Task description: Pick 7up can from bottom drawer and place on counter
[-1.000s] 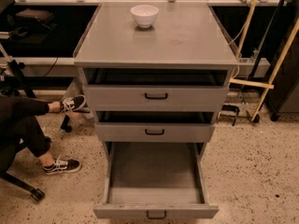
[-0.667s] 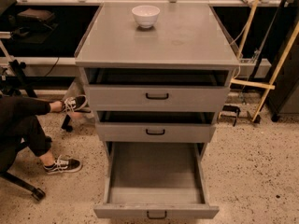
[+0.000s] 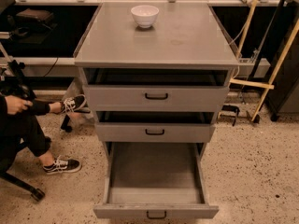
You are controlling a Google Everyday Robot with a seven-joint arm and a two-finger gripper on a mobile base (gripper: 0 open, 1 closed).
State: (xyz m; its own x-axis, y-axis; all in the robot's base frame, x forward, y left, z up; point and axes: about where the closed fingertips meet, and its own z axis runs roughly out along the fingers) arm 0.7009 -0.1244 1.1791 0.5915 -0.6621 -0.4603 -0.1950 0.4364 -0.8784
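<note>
The grey cabinet stands in the middle of the view. Its bottom drawer (image 3: pixel 155 181) is pulled wide open, and the part of its inside that shows is bare grey metal. The 7up can is not in view. The counter (image 3: pixel 177 38) is the flat grey top, with a white bowl (image 3: pixel 145 16) near its far edge. The gripper is not in view, but a bit of the arm shows at the top right corner.
The two shallower drawers (image 3: pixel 156 97) (image 3: pixel 154 132) above are slightly ajar. A seated person's legs and sneakers (image 3: pixel 60 164) are on the floor at the left. Wooden poles (image 3: pixel 275 69) lean at the right. Dark shelving runs behind the cabinet.
</note>
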